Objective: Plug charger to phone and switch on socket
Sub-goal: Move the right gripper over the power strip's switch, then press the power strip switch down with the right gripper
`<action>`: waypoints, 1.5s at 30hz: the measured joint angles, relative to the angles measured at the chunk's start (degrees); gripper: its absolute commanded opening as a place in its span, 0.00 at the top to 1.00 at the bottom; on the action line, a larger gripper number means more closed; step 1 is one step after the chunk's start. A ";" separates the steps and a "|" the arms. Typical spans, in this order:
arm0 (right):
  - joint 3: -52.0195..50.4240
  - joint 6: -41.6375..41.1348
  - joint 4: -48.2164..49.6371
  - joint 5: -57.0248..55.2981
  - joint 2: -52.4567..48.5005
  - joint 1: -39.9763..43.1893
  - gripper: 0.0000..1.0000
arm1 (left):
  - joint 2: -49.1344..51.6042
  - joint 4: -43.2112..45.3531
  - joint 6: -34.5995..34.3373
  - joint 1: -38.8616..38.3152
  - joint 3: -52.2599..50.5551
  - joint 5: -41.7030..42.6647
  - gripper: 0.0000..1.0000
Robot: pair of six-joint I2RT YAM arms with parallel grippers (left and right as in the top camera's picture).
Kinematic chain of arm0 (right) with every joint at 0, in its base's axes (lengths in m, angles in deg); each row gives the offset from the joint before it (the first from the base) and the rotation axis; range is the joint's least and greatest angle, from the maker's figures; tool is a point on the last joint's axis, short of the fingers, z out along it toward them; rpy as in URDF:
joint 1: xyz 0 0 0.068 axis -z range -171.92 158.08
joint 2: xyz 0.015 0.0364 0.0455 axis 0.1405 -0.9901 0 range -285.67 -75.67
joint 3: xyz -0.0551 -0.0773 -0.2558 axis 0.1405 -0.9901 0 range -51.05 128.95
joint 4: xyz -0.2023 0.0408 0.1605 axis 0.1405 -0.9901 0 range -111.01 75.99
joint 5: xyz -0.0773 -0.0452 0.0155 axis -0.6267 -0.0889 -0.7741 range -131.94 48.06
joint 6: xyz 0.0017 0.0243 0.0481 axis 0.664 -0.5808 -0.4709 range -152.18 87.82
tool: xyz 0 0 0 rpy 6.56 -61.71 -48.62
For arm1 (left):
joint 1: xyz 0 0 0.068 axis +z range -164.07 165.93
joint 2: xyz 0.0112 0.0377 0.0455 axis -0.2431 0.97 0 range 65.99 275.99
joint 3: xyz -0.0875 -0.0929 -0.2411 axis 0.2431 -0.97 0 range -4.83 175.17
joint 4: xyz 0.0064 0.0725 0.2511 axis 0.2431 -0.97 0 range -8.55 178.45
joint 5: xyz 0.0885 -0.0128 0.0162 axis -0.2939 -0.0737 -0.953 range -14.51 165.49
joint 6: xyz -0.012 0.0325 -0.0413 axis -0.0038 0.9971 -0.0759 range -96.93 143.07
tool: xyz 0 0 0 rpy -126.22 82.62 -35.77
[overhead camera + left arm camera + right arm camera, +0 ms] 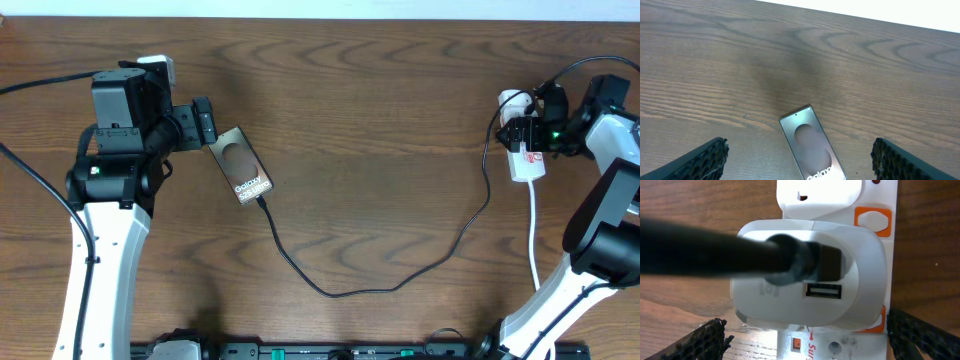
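Nearest, the charger's (345,293) white adapter (790,305) sits in the socket (885,200) under the right claw (815,332), jaws apart. A push at the orange switch (872,219) could shove the light strip.

The left claw (802,160), also apart, hovers over the phone (243,167), at 9 o'clock on the tabletop (380,90). The phone's long axis runs 11 to 5, cable end at 5.

- Desk (380,100): dark brown wood-grain top.
- Phone (240,166): lies flat at left, set diagonally, mirrored back up, "Galaxy" lettering legible.
- Charger cable (340,292): thin, black; sags in a wide loop from the phone's lower short edge to the right.
- Power strip (527,168): white, far right; white cord (533,235) trails toward the near edge.
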 measured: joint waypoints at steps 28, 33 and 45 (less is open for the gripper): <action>7.50 -0.55 -8.24 -0.81 -0.85 -2.14 0.01 | 0.00 0.00 0.00 0.00 0.00 0.00 0.08; 7.48 -3.08 -7.78 -2.08 -0.85 -2.84 0.01 | 0.00 0.00 0.00 0.00 0.00 0.00 0.08; 3.39 -6.43 -3.63 -3.30 -0.15 -3.19 0.01 | 0.00 0.00 0.00 0.00 0.00 0.00 0.08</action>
